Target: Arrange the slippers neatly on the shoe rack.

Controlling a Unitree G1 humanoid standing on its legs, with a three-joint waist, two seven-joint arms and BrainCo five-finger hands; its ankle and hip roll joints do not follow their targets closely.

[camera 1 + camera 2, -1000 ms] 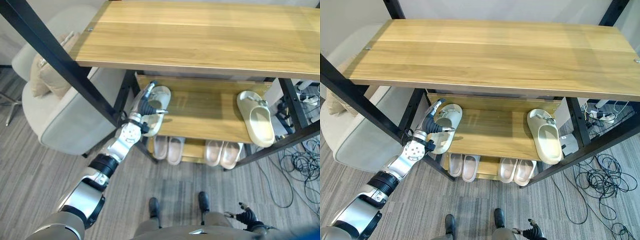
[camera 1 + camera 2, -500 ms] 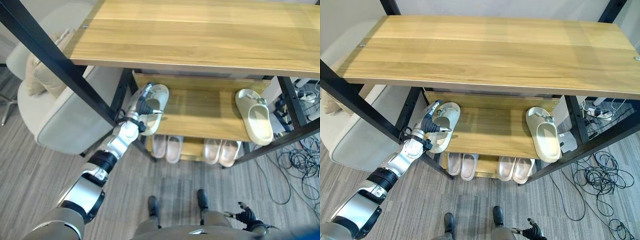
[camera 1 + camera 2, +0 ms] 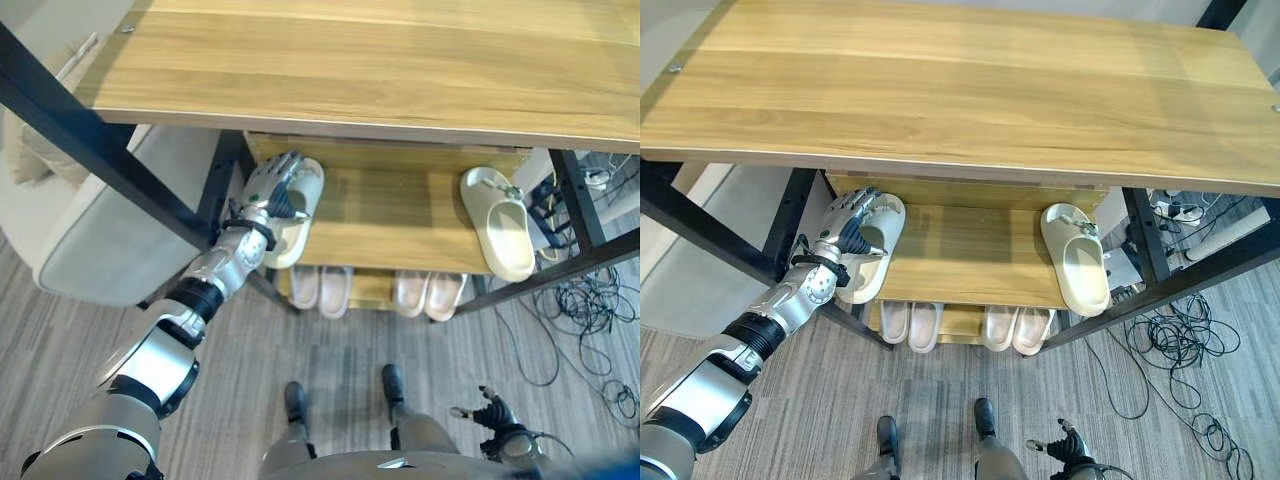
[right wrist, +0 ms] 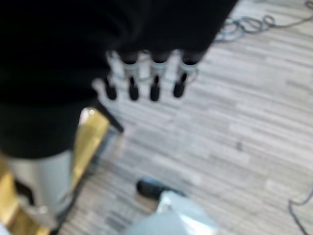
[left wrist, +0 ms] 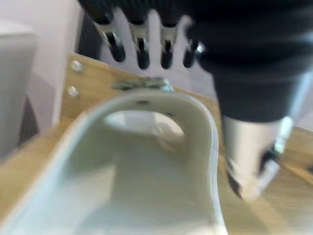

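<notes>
1. Left hand (image 3: 268,190) is over the left slipper (image 3: 296,215) on the rack's middle shelf (image 3: 400,215), fingers straight above its strap, thumb beside its edge, nothing pinched.
2. Right hand (image 3: 492,414) hangs beside the body, fingers loosely spread, empty.
3. Second slipper (image 3: 498,235) lies well apart at the shelf's right end.
4. Two pairs (image 3: 372,291) sit on the bottom shelf.

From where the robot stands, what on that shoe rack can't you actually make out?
- Toes of the two slipper pairs on the bottom shelf: covered by the middle shelf.
- Left hand at the left cream slipper: whether it touches is unclear; the left wrist view is blurred.
</notes>
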